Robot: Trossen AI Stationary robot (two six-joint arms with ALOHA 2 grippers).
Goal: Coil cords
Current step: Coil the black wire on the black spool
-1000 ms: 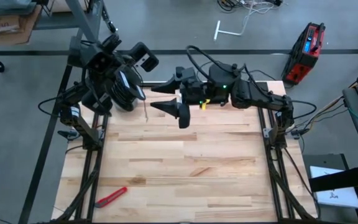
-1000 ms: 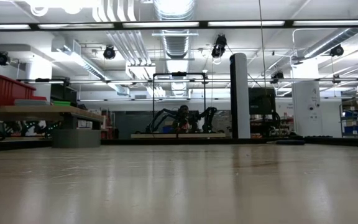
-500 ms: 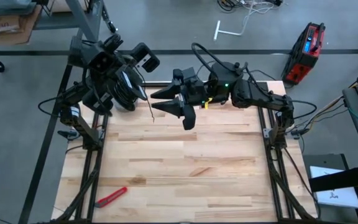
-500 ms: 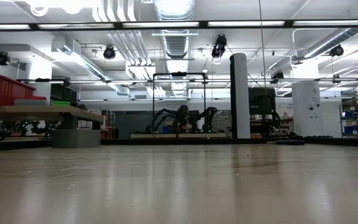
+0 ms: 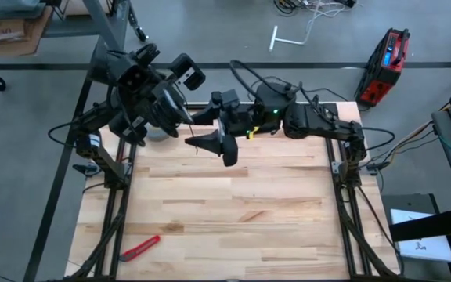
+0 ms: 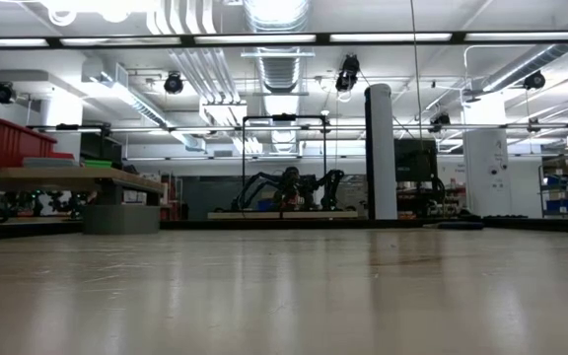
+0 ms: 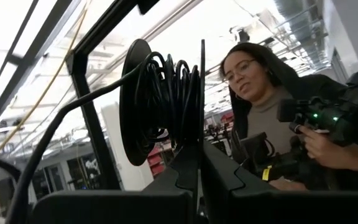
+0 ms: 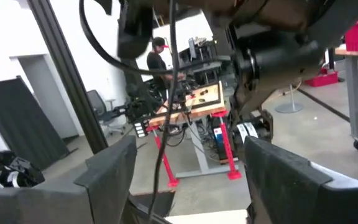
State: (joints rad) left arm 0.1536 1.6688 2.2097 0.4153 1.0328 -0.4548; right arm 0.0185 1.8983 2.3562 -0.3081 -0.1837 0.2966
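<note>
High view: both arms crowd the far edge of the wooden table (image 5: 233, 204), leaving the near and middle boards free. The left gripper (image 5: 172, 106) is clamped on the black reel (image 5: 161, 110) above the far-left corner. One thin cord (image 5: 193, 131) hangs from the reel toward the right gripper (image 5: 210, 129), whose two fingers are spread with the cord between them. One red utility knife (image 5: 139, 247) lies near the near-left edge; one red case (image 5: 387, 66) stands on the floor beyond the far-right corner.

Low view: bare tabletop (image 6: 284, 296) and a workshop behind; black robot arms show on a bench in the background.

Left wrist view: the reel (image 7: 160, 102), wound with cord, sits pinched between the fingers (image 7: 229, 177); one person (image 7: 272, 112) faces it.

Right wrist view: the spread fingers (image 8: 284, 180) flank the cord (image 8: 163, 149).
</note>
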